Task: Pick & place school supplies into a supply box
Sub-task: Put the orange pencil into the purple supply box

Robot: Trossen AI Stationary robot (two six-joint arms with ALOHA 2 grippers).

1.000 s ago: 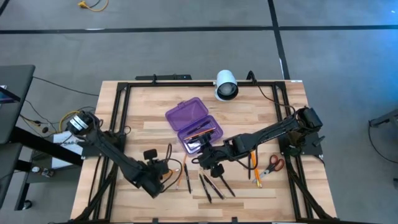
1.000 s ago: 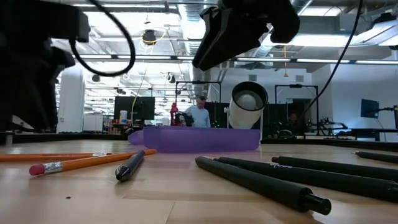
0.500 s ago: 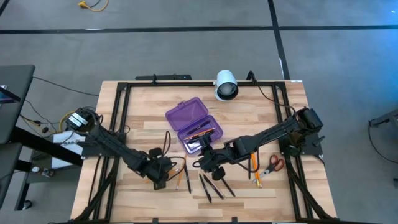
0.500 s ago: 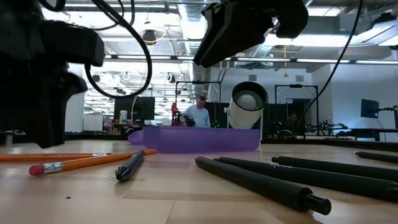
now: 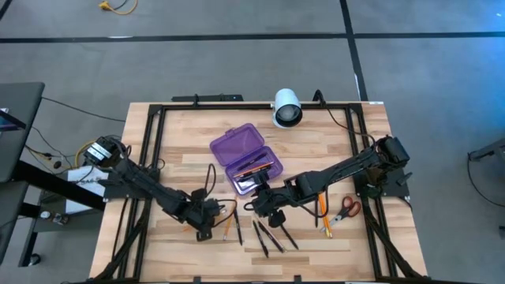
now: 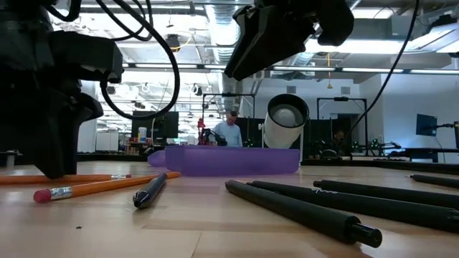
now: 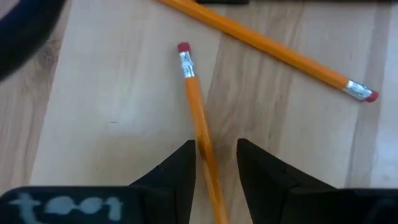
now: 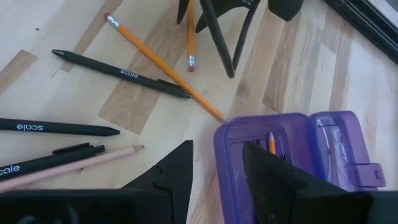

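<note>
My left gripper (image 7: 214, 165) is open and low over the table, near its front. It straddles an orange pencil (image 7: 198, 118) whose eraser end (image 7: 184, 47) points away from it. A second pencil (image 7: 273, 48) lies beyond. In the high view this gripper (image 5: 208, 219) stands just left of the pencils (image 5: 226, 223). My right gripper (image 8: 217, 168) is open and hovers over the near end of the open purple supply box (image 8: 280, 146), which holds a pencil (image 8: 272, 143). Black pens (image 5: 268, 233) lie near the front, and the scissors (image 5: 344, 208) lie to the right. My left gripper comes from above with one finger (image 7: 184, 163) on each side of the pencil's shaft (image 7: 205, 152), across its length. The pencil lies flat on the table. Whether the fingers touch it I cannot tell.
A white cylindrical camera (image 5: 286, 109) stands at the far edge behind the box. More orange pencils (image 5: 322, 211) lie beside the scissors. Black frame rails (image 5: 150, 150) run along the table's sides. In the low view a person (image 6: 229, 132) stands far behind the table.
My left gripper has moved toward the table's right, toward the pencils, and come down to the table top. The right arm, the box and the supplies have kept still.
</note>
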